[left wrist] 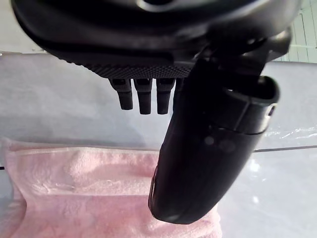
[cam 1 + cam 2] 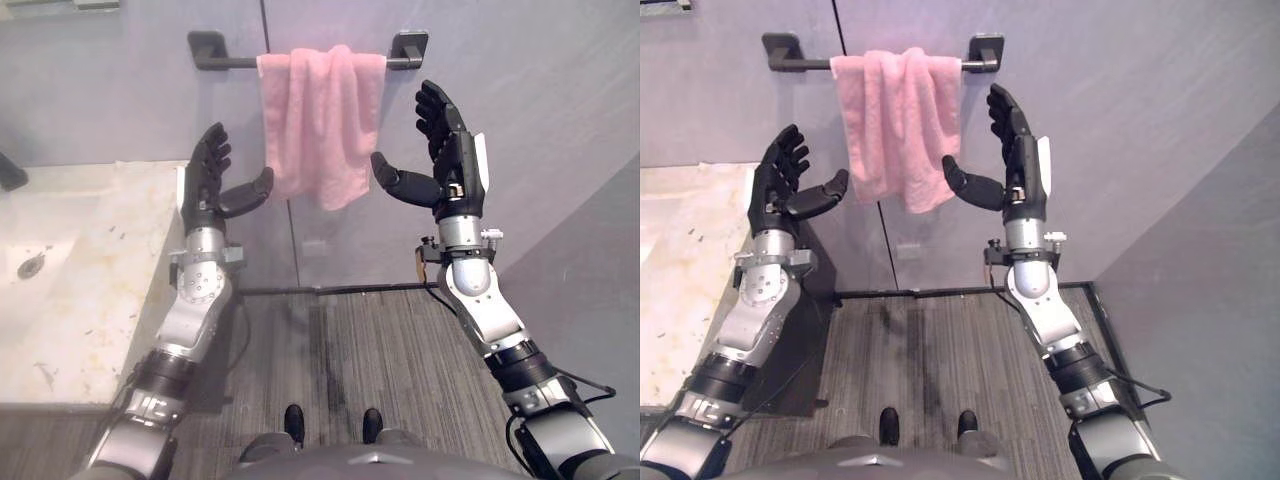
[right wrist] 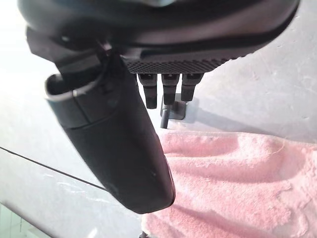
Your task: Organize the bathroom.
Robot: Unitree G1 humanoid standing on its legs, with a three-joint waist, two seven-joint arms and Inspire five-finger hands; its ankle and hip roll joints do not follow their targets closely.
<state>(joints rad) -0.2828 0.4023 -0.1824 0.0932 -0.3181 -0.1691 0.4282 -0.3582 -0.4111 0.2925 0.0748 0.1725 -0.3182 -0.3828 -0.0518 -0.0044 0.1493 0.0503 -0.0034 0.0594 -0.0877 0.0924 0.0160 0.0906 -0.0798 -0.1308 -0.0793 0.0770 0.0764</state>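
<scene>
The pink towel (image 2: 322,120) covers the middle of the dark rail (image 2: 228,62), so only the rail's two ends show. In the left wrist view the left hand's thumb (image 1: 213,148) hides part of the towel, and the picture's edge cuts the cloth off. The sink's drain (image 2: 30,265) is too small to read.

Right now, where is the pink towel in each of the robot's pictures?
Left eye view: pink towel hangs top centre, between both hands.
Right eye view: it hangs top, left of centre.
Left wrist view: it lies along the bottom.
Right wrist view: it sits at the lower right.
Shared landmark: the black towel bar that it hangs on.
</scene>
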